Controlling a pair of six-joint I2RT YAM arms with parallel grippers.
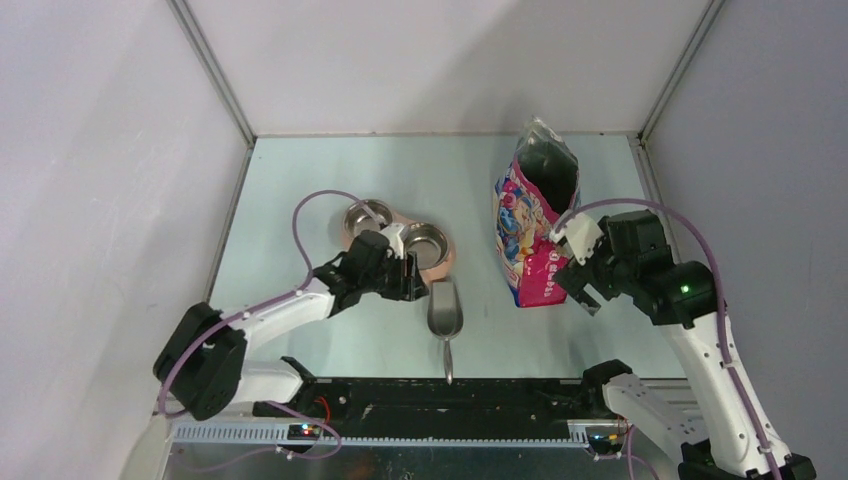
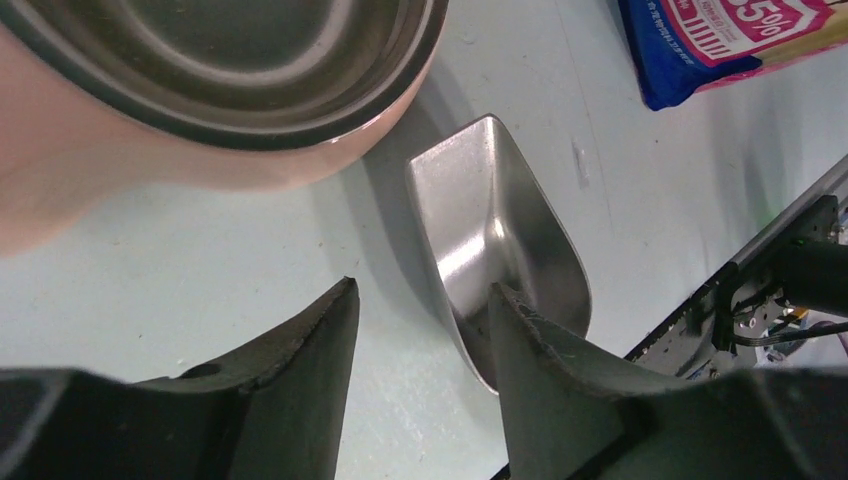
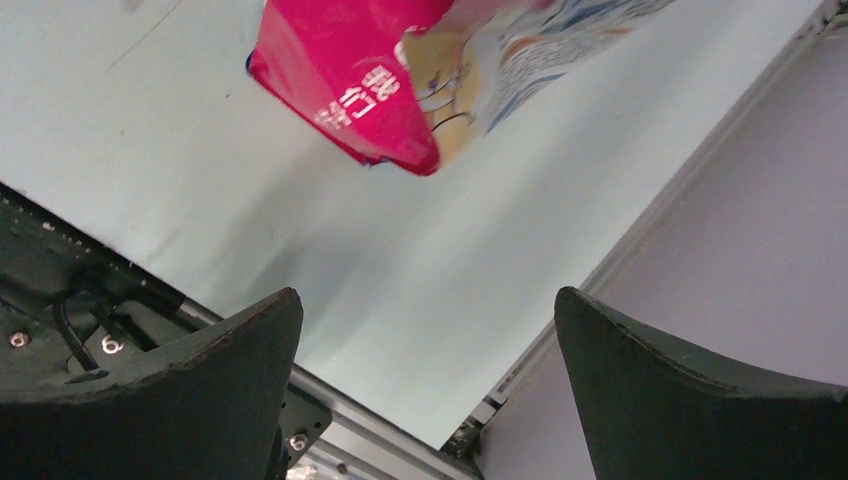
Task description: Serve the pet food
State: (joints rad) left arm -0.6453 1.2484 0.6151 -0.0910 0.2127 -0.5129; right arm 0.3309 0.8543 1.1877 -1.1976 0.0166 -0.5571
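Note:
No pet food shows in any view; the bowls hold none. A grey metal scoop (image 1: 445, 308) lies on the table, bowl end toward a pink double feeder (image 1: 398, 238) with two steel bowls (image 2: 230, 60). My left gripper (image 1: 413, 278) hovers low between feeder and scoop. In the left wrist view its jaws (image 2: 423, 285) stand apart over bare table, and the scoop (image 2: 500, 240) has its near edge beside the right finger (image 2: 530, 360). A blue-pink printed bag (image 1: 535, 220) stands upright with its top open. My right gripper (image 1: 572, 280) is wide open just right of the bag (image 3: 350, 80), with nothing between the fingers.
Grey walls close in the table on three sides. A black rail (image 1: 450, 400) with the arm bases runs along the near edge. The scoop's thin handle (image 1: 448, 362) points toward that rail. Bare table lies left of the feeder and between scoop and bag.

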